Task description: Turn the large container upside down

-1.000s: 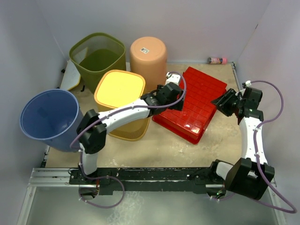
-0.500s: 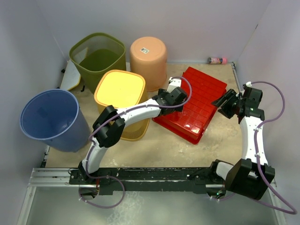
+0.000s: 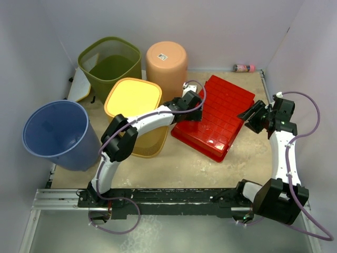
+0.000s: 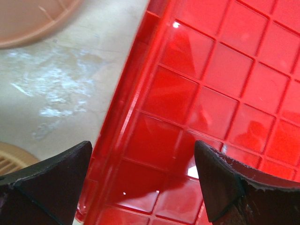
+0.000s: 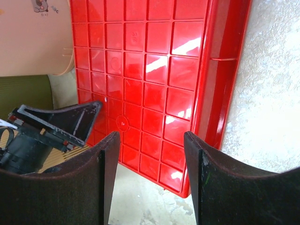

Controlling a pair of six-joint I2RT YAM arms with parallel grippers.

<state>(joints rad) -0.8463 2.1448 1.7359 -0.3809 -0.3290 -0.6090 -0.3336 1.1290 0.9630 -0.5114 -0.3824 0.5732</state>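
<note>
The large red container [image 3: 216,118] lies on the table with its gridded underside facing up; it also shows in the left wrist view [image 4: 211,84] and the right wrist view [image 5: 150,61]. My left gripper [image 3: 194,105] is open and empty, just above the container's left edge [image 4: 143,154]. My right gripper [image 3: 251,117] is open and empty, off the container's right side, looking across it [image 5: 152,140]. The left gripper also shows in the right wrist view [image 5: 61,122].
A yellow bin [image 3: 134,100] and an orange bin [image 3: 167,60] stand upside down left of the red container. A green bin [image 3: 110,63] and a blue bucket [image 3: 55,132] stand upright further left. A small pink bottle [image 3: 244,68] lies at the back wall.
The left arm's elbow has swung right and up, and its gripper has come down toward the container's left edge. The right arm and the red container have hardly moved.
</note>
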